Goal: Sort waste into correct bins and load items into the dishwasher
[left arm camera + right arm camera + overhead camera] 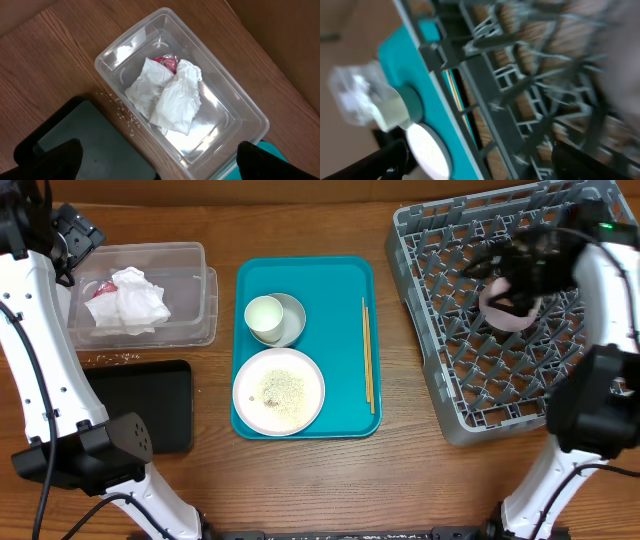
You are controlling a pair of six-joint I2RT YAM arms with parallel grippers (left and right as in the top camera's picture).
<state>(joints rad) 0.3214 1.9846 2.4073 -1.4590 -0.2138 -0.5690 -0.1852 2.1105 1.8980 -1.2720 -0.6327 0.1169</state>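
Wood table (400, 480), right edge: pinkish bowl (505, 310) just under right gripper (520, 268), over dish rack (470, 395); grip unclear. Left gripper (159, 155) wide, empty.

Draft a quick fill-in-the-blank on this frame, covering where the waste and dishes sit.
1. The crumpled napkins lie in the clear tub with a ____ wrapper scrap.
2. The plate scattered with rice grains sits on the ____ tray.
3. The small white cup stands inside the grey ____.

Missing words: red; teal; bowl
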